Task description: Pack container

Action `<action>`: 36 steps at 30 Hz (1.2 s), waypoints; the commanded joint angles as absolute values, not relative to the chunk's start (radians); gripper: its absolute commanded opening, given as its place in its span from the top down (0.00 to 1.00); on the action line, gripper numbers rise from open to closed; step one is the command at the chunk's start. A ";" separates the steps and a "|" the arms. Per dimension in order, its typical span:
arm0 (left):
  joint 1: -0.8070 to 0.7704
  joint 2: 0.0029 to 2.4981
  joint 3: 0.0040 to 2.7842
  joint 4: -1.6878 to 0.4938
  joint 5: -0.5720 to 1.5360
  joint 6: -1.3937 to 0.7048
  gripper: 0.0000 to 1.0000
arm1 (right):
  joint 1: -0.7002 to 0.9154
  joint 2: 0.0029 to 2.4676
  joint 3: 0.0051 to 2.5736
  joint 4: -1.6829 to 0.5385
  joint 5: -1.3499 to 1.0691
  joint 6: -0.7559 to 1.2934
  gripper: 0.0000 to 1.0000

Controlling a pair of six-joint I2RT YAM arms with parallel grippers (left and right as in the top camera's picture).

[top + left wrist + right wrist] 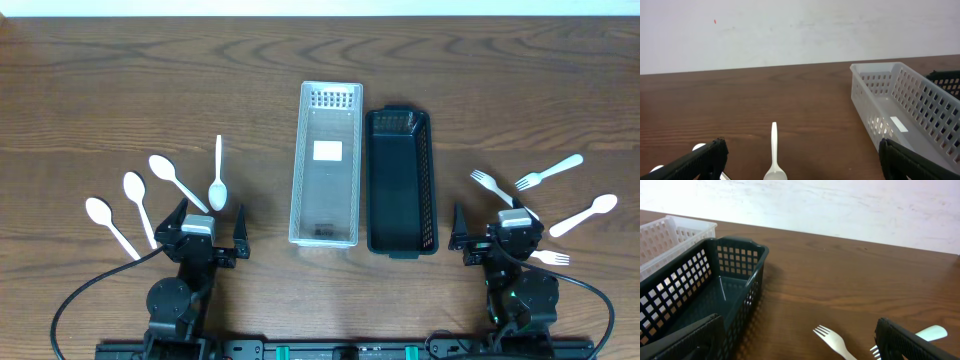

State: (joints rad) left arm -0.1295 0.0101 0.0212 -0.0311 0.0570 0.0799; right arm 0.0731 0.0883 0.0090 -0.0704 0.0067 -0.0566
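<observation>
A clear white basket and a black basket stand side by side at the table's middle, both empty. Several white plastic spoons lie at the left, the nearest just ahead of my left gripper, which is open and empty. In the left wrist view this spoon lies between the open fingers. White forks and a spoon lie at the right. My right gripper is open and empty; one fork lies between its fingers.
The white basket's wall is to the right of the left gripper. The black basket's wall is to the left of the right gripper, with the white basket behind it. Cables run from both arm bases at the front edge.
</observation>
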 commanded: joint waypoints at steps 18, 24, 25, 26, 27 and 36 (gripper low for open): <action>-0.126 0.004 0.004 -0.067 0.068 0.093 0.02 | 0.080 0.078 0.006 -0.073 0.000 -0.068 0.01; -0.126 0.004 0.004 -0.067 0.068 0.093 0.02 | 0.080 0.078 0.006 -0.073 0.000 -0.068 0.01; -0.126 0.004 0.004 -0.067 0.068 0.093 0.02 | 0.080 0.079 0.006 -0.073 0.000 -0.068 0.01; -0.126 0.004 0.004 -0.067 0.068 0.093 0.02 | 0.080 0.079 0.006 -0.073 0.000 -0.068 0.01; -0.126 0.004 0.004 -0.067 0.068 0.093 0.02 | 0.080 0.078 0.006 -0.073 0.000 -0.068 0.01; -0.126 0.004 0.004 -0.066 0.056 0.094 0.02 | 0.080 0.080 0.006 -0.076 -0.001 -0.068 0.01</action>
